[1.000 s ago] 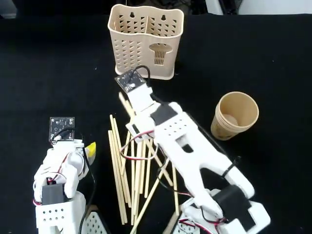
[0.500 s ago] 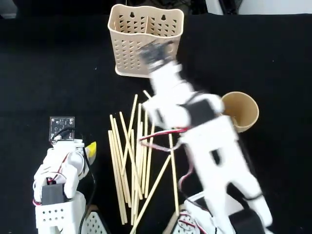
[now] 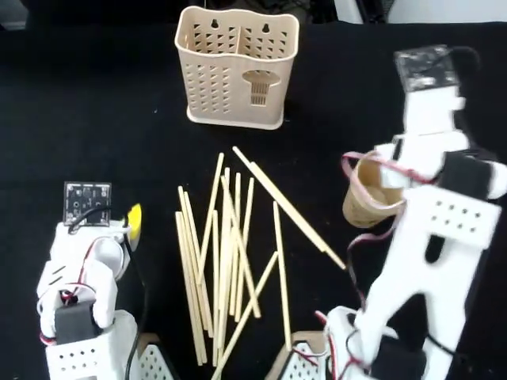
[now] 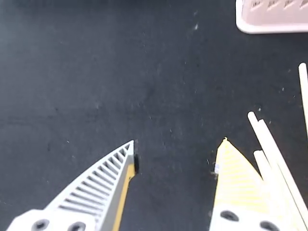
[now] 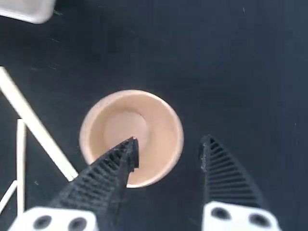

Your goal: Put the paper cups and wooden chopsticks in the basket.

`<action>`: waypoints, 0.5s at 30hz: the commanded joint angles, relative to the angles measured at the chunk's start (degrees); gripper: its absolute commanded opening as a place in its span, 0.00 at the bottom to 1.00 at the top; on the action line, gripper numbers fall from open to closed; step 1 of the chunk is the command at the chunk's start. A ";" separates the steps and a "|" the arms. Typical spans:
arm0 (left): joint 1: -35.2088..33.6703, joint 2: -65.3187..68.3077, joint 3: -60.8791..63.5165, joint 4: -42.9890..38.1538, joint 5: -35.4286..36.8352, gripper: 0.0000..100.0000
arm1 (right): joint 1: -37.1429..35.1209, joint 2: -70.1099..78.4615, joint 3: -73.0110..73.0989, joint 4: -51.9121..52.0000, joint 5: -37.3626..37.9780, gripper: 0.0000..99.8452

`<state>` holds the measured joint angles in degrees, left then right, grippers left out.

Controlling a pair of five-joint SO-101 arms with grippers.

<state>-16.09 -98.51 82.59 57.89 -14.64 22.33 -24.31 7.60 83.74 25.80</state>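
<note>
Paper cups: I see the paper cups (image 5: pixel 155 124) as a plain kraft-brown nest with the mouth up. The rim is round, the inside is bare and the flat bottom shows. In the high view they (image 3: pixel 364 209) stand at about 3 o'clock on the table, well apart from the basket.

Wooden chopsticks: the wooden chopsticks (image 3: pixel 226 257) are thin, pale and unpainted, lying loose at the table's centre. Most run 12 to 6 and cross one another. One longer run slants from 11 to 5, its near end by the cups.

Basket: my basket (image 3: pixel 230 91) is cream plastic with triangular holes, a wavy rim and a middle divider. It stands upright at 12 o'clock.

Right gripper: my right gripper (image 5: pixel 169 141) is spread wide and grips nothing. One black finger is over the cups' mouth and the other is outside the rim, so the right wall lies between them. I cannot tell whether either finger touches the paper.

Left gripper: my left gripper (image 4: pixel 178 142) is also wide apart and empty, above bare black cloth (image 3: pixel 95 127) at about 8 o'clock. Its yellow finger (image 4: pixel 238 183) sits just beside the nearest chopstick ends.
</note>
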 commanded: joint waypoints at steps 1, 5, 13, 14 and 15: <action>-0.57 8.70 -9.71 -0.97 -0.26 0.27 | 4.04 4.62 -4.70 -2.29 2.02 0.23; -0.22 23.56 -20.09 -0.70 0.09 0.27 | 4.48 10.42 -6.99 -2.37 4.66 0.21; -0.22 39.03 -30.11 -0.62 0.18 0.27 | 4.92 17.63 -8.48 -2.29 9.32 0.21; -0.13 39.38 -30.55 -0.62 0.18 0.27 | 5.27 18.59 -8.48 -2.29 9.76 0.21; -0.13 39.65 -31.16 -0.62 0.18 0.27 | 5.45 19.38 -8.48 -2.37 10.02 0.21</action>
<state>-16.09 -60.09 55.60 57.89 -14.64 26.55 -5.93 1.89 82.59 34.68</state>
